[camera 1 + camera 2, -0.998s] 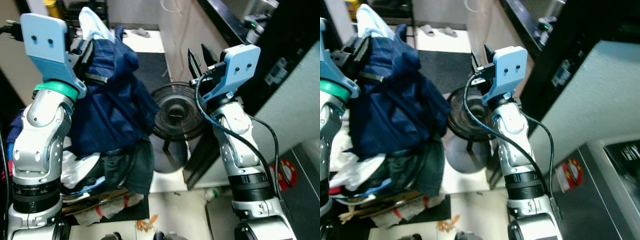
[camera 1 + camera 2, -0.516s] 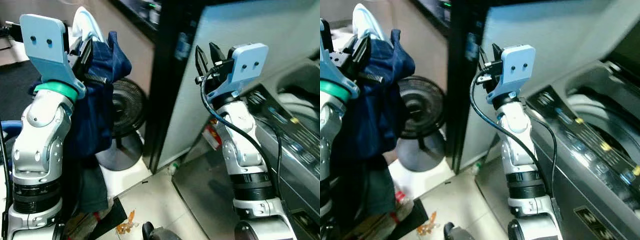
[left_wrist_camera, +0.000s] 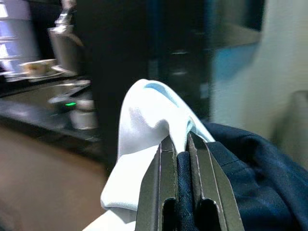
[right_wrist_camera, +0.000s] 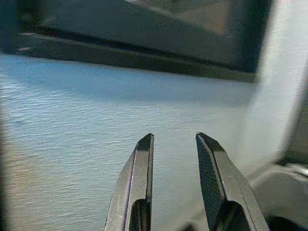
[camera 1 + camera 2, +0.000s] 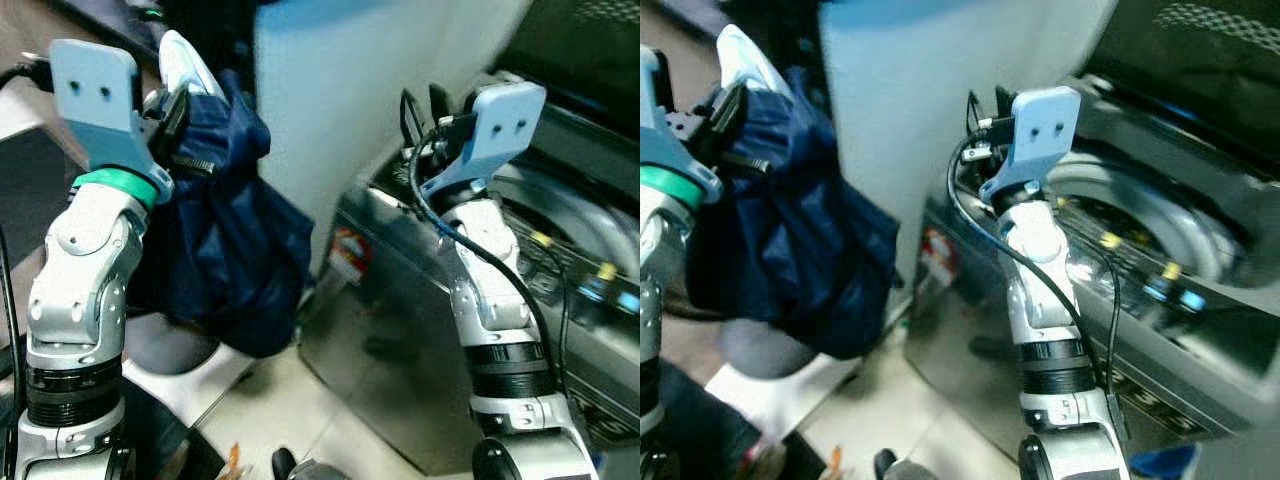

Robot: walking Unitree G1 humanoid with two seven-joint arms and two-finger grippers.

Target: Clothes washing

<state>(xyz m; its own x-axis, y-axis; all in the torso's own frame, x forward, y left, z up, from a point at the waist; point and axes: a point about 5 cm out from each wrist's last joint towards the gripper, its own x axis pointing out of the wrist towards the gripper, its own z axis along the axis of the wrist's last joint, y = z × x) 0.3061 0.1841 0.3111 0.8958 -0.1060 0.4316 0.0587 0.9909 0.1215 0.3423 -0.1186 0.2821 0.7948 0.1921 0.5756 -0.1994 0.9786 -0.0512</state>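
**Inspector:** Clothes: where are they at this moment?

**Assistant:** A bundle of dark blue clothes (image 5: 235,250) hangs from the left gripper (image 3: 182,159), raised at about 10 o'clock in the head views. A white garment (image 3: 144,125) is caught in the same grip; it sticks up above the blue cloth and folds over the fingertips.

**Inspector:** State of the left gripper?

**Assistant:** Clamped. In the left wrist view its two fingers (image 3: 161,187) stand nearly together with a dark blue fold and the white cloth pinched between them. The bundle sags down from the gripper, beside the left arm.

**Inspector:** And the right gripper?

**Assistant:** The right gripper (image 4: 173,144) is raised at about 1 o'clock in the head views and holds nothing. Its fingers stand apart with a clear gap between them. Ahead of it the right wrist view shows a pale, finely ribbed surface.

**Inspector:** What lies before the robot?

**Assistant:** A top-loading washing machine (image 5: 1140,330) with a silver-grey body sits from 2 to 4 o'clock. Its round drum opening (image 5: 1130,215) is exposed, and a control strip with small yellow and blue marks runs along its near edge. A red and white sticker (image 5: 345,255) is on the front face near 3 o'clock of the bundle. A pale panel (image 5: 330,90) stands at 12 o'clock, between the two arms. The pictures are somewhat blurred.

**Inspector:** Is the bundle touching the machine?

**Assistant:** It hangs just beside the machine's front corner; I cannot tell whether it touches.
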